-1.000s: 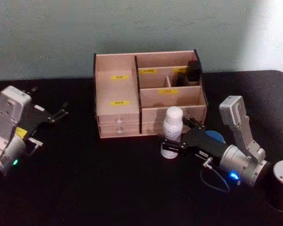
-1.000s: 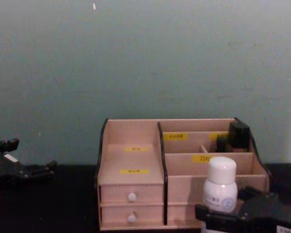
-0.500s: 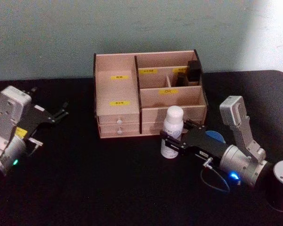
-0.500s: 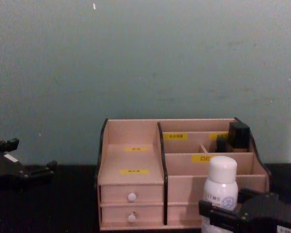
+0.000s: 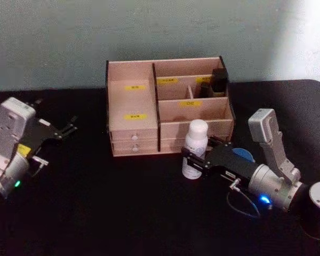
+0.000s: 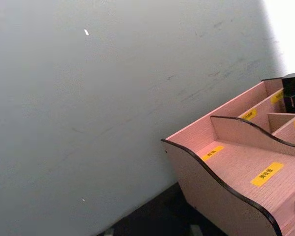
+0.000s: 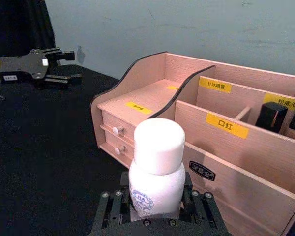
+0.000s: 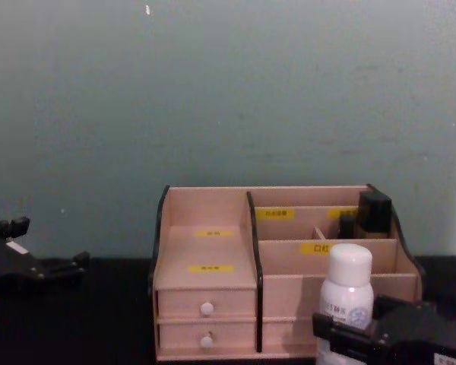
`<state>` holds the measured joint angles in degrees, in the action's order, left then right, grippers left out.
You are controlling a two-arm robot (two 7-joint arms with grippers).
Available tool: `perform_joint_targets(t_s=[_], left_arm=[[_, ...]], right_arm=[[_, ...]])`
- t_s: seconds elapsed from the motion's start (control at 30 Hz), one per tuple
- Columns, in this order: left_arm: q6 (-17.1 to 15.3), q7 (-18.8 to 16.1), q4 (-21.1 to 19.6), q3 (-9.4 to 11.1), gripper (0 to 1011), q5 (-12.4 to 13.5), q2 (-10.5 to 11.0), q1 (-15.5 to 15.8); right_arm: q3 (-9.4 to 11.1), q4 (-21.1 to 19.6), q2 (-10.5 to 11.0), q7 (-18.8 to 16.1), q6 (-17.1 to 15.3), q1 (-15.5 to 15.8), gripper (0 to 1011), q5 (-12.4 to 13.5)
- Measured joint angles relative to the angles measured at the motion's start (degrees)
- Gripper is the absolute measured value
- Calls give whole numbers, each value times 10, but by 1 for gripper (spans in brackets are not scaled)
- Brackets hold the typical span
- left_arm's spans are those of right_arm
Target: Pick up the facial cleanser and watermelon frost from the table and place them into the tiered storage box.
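Nearest us, the right gripper (image 5: 194, 163) has its fingers clamped round the lower body of the white bottle (image 5: 195, 144). The bottle is upright, just in front of the tiered storage box (image 5: 122, 101) and right of its drawers. We should lift straight up until the base clears the front wall, then carry the bottle, upright, over the open front compartment. The left gripper (image 5: 69, 128) rests at the left of the table, fingers spread and empty.
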<state>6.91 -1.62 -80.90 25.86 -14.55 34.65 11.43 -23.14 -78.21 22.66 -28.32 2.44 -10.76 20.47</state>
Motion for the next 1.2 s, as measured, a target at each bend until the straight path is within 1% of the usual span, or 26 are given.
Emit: perform_joint_targets(t_s=[0.37,0.47,0.6,0.8,0.83,0.87,1.03,1.2], left_arm=[[0,0,0,0,1001,0,0,0],[0,0,0,0,1001,0,0,0],[0,0,0,0,1001,0,0,0],[0,0,0,0,1001,0,0,0],[0,0,0,0,1001,0,0,0],[0,0,0,0,1001,0,0,0],[0,0,0,0,1001,0,0,0],[0,0,0,0,1001,0,0,0]], right_arm=[[0,-2,3,-4,2,0,590,1],[0,-11,7,-9,2,3,590,6],[6,-31,15,-16,-1,8,590,20],[16,-63,23,-17,-9,10,590,42],[16,-63,23,-17,-9,10,590,42],[19,-71,24,-15,-10,7,590,49],[23,-78,21,-6,-10,-4,590,57],[25,-76,13,6,-9,-22,590,58]])
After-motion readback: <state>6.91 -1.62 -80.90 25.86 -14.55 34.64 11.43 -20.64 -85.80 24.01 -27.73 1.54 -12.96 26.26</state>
